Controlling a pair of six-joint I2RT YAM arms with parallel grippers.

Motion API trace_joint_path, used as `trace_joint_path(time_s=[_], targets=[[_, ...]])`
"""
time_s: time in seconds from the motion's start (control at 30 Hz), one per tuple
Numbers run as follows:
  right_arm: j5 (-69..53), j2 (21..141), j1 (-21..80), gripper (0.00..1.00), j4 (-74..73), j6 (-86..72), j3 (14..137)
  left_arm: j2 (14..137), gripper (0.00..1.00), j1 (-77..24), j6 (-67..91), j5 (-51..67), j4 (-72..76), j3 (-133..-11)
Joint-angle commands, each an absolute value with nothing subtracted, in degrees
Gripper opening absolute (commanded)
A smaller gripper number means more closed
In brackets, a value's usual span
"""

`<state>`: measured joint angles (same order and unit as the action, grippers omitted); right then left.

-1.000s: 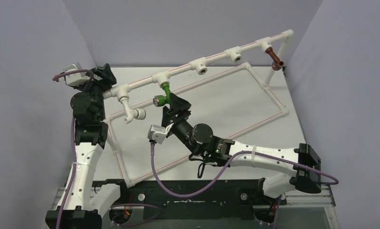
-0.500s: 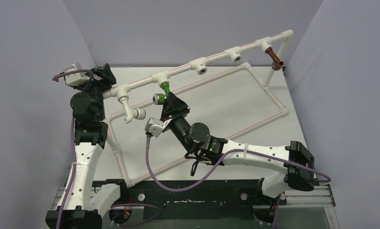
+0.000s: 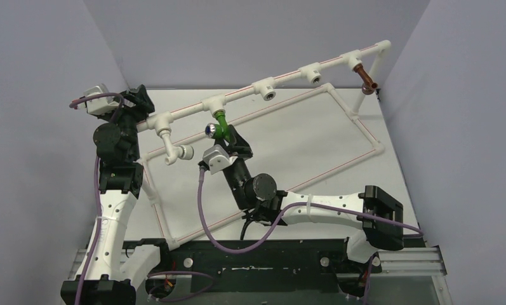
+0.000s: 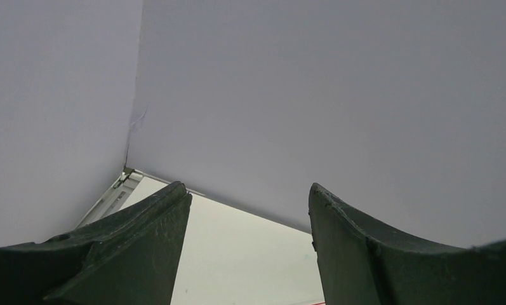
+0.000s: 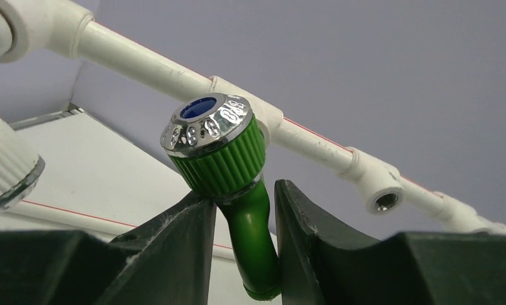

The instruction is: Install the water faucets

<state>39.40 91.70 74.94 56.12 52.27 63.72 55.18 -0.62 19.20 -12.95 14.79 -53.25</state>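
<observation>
The green faucet is found clamped by its stem between the fingers of the right gripper, its silver-rimmed cap (blue centre) uppermost. Behind it, a white pipe is noted, carrying an open tee socket.

pale table carries a white pipe frame; the frame's rectangular red-striped base loop lies flat on the tabletop

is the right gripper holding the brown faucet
No, the right gripper is clamped on the stem of the green faucet, while the brown faucet hangs from the far end of the white pipe.
</observation>
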Motion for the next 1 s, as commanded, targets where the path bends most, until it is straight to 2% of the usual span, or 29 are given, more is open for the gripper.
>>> trace_joint_path(time_s=[0.0, 0.17, 0.5, 0.73, 0.83, 0.97], targets=[[48.62, 92.37, 75.68, 0.0, 74.94, 32.51, 65.6, 58.4, 0.66, -0.35, 18.98, -11.51, -4.35, -47.46], [51.9, 91.5, 75.65, 0.0, 78.29, 23.61, 64.28, 58.1, 0.66, -0.31, 19.16, -11.38, -4.25, -47.34], [60.62, 87.45, 75.64, 0.0, 72.39, -8.56, 62.9, 58.09, 0.66, -0.3, 19.25, -11.25, -4.13, -47.37], [64.68, 82.76, 75.44, 0.0, 58.67, -37.84, 61.11, 58.13, 0.66, -0.31, 19.25, -11.2, -4.14, -47.29], [63.71, 80.86, 75.37, 0.0, 47.92, -56.38, 61.11, 58.17, 0.66, -0.34, 19.25, -11.24, -4.13, -47.28], [60.53, 80.26, 74.96, 0.0, 37.34, -73.7, 62.06, 58.27, 0.66, -0.32, 19.2, -11.48, -4.1, -47.26]])
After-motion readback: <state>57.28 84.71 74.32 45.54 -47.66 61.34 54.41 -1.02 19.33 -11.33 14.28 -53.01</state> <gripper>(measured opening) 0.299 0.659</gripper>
